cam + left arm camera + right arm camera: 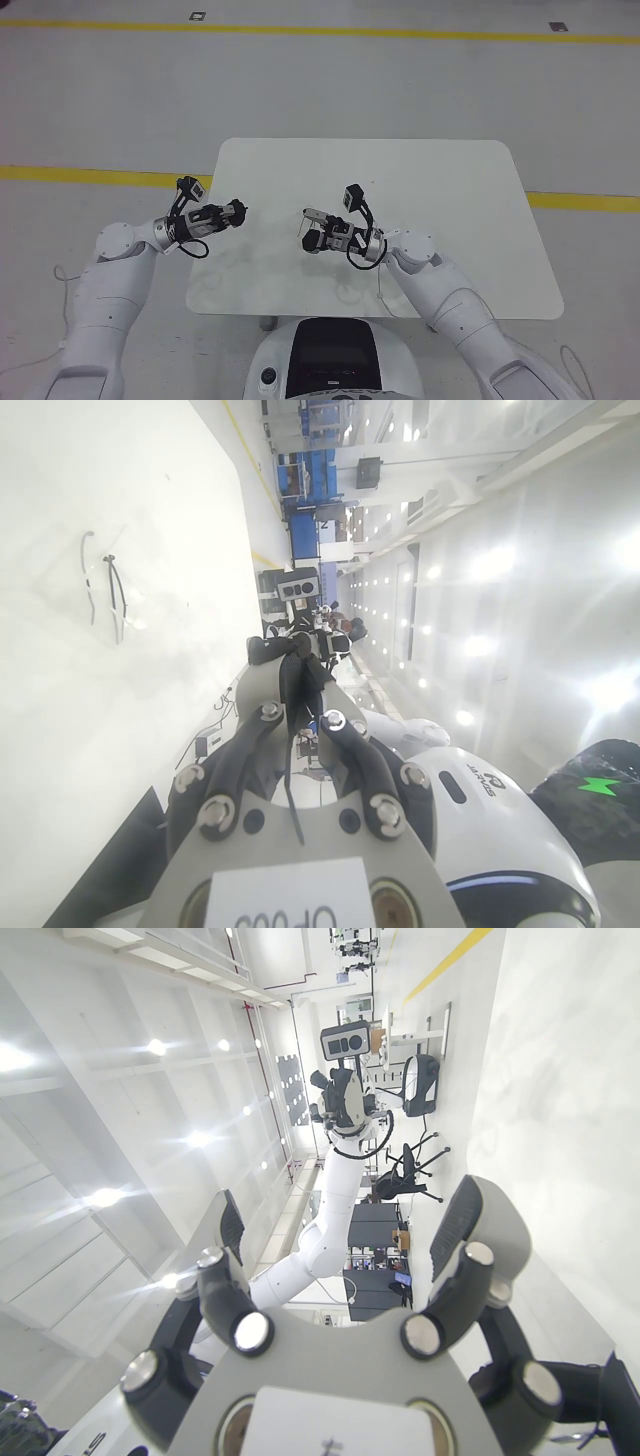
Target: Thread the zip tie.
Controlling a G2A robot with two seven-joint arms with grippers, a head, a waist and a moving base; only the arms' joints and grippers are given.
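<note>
Above the white rectangular table (450, 200), the left gripper (297, 660) pinches a thin black plastic zip tie (294, 790). Its strap runs back toward the wrist, roughly along the 9-to-3 o'clock line. The right gripper (350, 1213), spread and empty, faces it from 3 o'clock, well apart, and is probably the hand to complete the threading.

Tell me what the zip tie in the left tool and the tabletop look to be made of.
The zip tie in the left tool: a thin, black, slightly bent strip with a dull finish, likely nylon plastic. The table: white and smooth with faint reflections, probably laminate or painted board; its core cannot be told.
</note>
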